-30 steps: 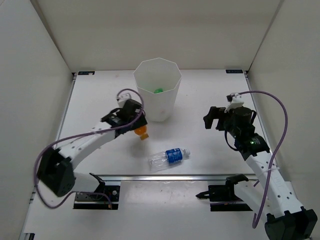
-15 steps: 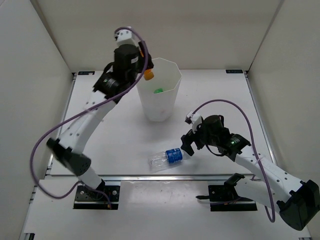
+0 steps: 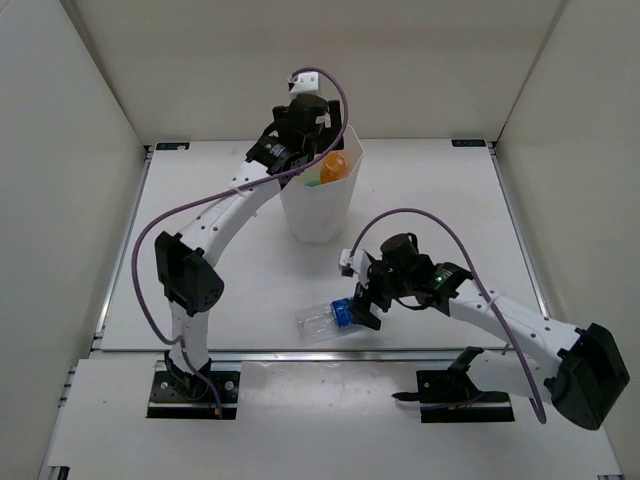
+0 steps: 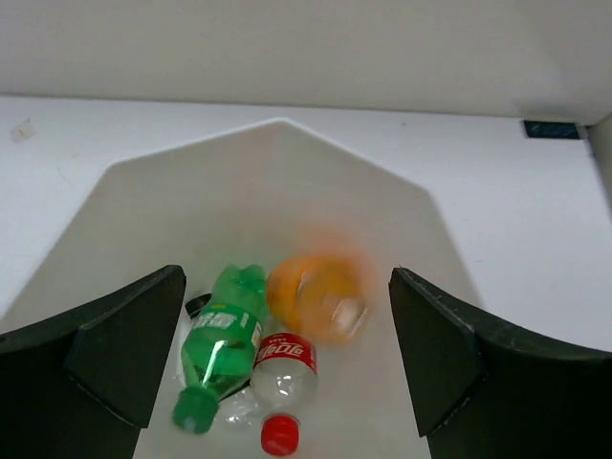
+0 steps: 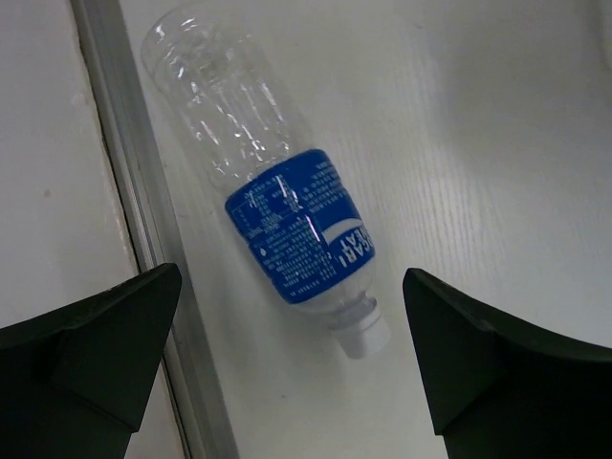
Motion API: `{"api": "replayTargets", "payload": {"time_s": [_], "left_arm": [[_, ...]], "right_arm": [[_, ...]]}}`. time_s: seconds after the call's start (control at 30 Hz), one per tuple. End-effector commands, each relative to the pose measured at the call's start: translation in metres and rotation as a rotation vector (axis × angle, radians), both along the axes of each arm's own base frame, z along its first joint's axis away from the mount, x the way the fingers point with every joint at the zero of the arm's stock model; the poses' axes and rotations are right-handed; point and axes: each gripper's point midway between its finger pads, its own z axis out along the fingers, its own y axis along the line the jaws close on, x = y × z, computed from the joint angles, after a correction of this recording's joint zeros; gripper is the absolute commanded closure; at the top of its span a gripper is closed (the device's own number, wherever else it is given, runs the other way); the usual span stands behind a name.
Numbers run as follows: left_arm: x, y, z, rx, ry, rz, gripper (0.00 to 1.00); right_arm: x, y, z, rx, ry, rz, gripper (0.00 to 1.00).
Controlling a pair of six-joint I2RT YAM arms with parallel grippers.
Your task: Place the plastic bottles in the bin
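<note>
The left fingers (image 4: 115, 344) are spread wide, directly above the open mouth of the bin (image 4: 143, 210), and they pinch nothing. Between them and a little below is the orange bottle (image 4: 318, 296), smeared by motion and touching neither finger. It looks to be dropping free, which would explain why the fingers are so far apart and centred over the opening rather than near a rim. Farther below, on the bin's floor, the green bottle (image 4: 222, 344) and the red-label bottle (image 4: 283, 368) lie side by side, touching. A dark scrap beside the green one is too hidden to name.

The right fingers (image 5: 105, 335) are spread too, and empty. They are held low over the blue-label bottle (image 5: 287, 220), which lies on its side on the worktop (image 5: 459, 115) beneath them. One finger is on each side of its width, and the label is about midway between them. That straddle suits closing across the body instead of along it. The bottle's clear base is just beside a metal rail (image 5: 134, 191) under the left-hand finger, so that finger has little room to come down.
</note>
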Motion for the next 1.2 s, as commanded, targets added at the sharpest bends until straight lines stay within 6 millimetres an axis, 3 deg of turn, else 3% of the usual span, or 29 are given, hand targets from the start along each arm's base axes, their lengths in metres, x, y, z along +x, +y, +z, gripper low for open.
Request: {"api": "replayTargets", "payload": {"time_s": [0.0, 0.1, 0.13, 0.17, 0.2, 0.23, 0.27, 0.3, 0.33, 0.37, 0.4, 0.43, 0.5, 0.63, 0.73, 0.77, 0.83, 0.87, 1.0, 1.1, 1.17], "left_arm": [[-0.042, 0.028, 0.126, -0.115, -0.204, -0.003, 0.01], [-0.078, 0.047, 0.122, -0.078, -0.155, -0.028, 0.01], [-0.094, 0.064, 0.123, -0.062, -0.144, -0.008, 0.01], [-0.113, 0.079, 0.111, -0.05, -0.11, 0.007, 0.01], [-0.124, 0.085, 0.07, 0.002, -0.019, 0.004, 0.01], [-0.142, 0.102, 0.078, -0.064, -0.036, 0.031, 0.01], [-0.165, 0.117, 0.05, -0.082, 0.021, 0.041, 0.01], [-0.177, 0.13, 0.004, -0.047, 0.115, 0.048, 0.01], [-0.194, 0.149, -0.018, -0.08, 0.152, 0.092, 0.01], [-0.212, 0.164, -0.023, -0.113, 0.163, 0.116, 0.01], [-0.227, 0.182, -0.06, -0.086, 0.262, 0.157, 0.02], [-0.239, 0.203, -0.065, -0.099, 0.272, 0.213, 0.01], [-0.271, 0.222, -0.104, -0.065, 0.388, 0.25, 0.01], [-0.296, 0.239, -0.115, -0.076, 0.394, 0.306, 0.01], [-0.299, 0.239, -0.115, -0.112, 0.381, 0.316, 0.01], [-0.299, 0.239, -0.115, -0.125, 0.379, 0.317, 0.01], [-0.299, 0.239, -0.117, -0.123, 0.383, 0.319, 0.01], [-0.298, 0.24, -0.116, -0.115, 0.377, 0.318, 0.02], [-0.295, 0.243, -0.118, -0.099, 0.37, 0.331, 0.01], [-0.292, 0.245, -0.123, -0.096, 0.368, 0.339, 0.02], [-0.288, 0.242, -0.125, -0.118, 0.36, 0.334, 0.01]], "right_arm": [[0.002, 0.025, 0.015, 0.003, -0.111, 0.18, 0.01], [0.001, 0.039, -0.001, -0.053, -0.111, 0.304, 0.01], [-0.001, 0.043, -0.001, -0.059, -0.11, 0.33, 0.01], [0.002, 0.045, -0.006, -0.073, -0.112, 0.359, 0.0], [-0.003, 0.049, -0.016, -0.091, -0.099, 0.404, 0.01], [-0.003, 0.05, -0.018, -0.101, -0.096, 0.411, 0.01], [-0.005, 0.053, -0.025, -0.12, -0.094, 0.446, 0.01], [-0.005, 0.054, -0.031, -0.134, -0.087, 0.459, 0.0], [-0.009, 0.056, -0.035, -0.137, -0.087, 0.494, 0.01], [-0.011, 0.061, -0.036, -0.132, -0.078, 0.508, 0.01], [-0.012, 0.063, -0.04, -0.137, -0.079, 0.525, 0.01], [-0.011, 0.066, -0.04, -0.129, -0.089, 0.526, 0.01], [-0.014, 0.07, -0.051, -0.136, -0.077, 0.545, 0.01], [-0.011, 0.083, -0.063, -0.119, -0.069, 0.534, 0.01], [-0.002, 0.091, -0.076, -0.128, -0.078, 0.473, 0.03], [0.002, 0.097, -0.074, -0.115, -0.102, 0.463, 0.09], [0.01, 0.101, -0.072, -0.103, -0.102, 0.411, 0.3], [0.011, 0.104, -0.067, -0.087, -0.103, 0.405, 0.45], [0.019, 0.107, -0.021, 0.016, -0.165, 0.332, 0.59], [0.028, 0.109, 0.042, 0.113, -0.281, 0.238, 0.65], [0.032, 0.113, 0.097, 0.223, -0.357, 0.187, 0.68]]}}
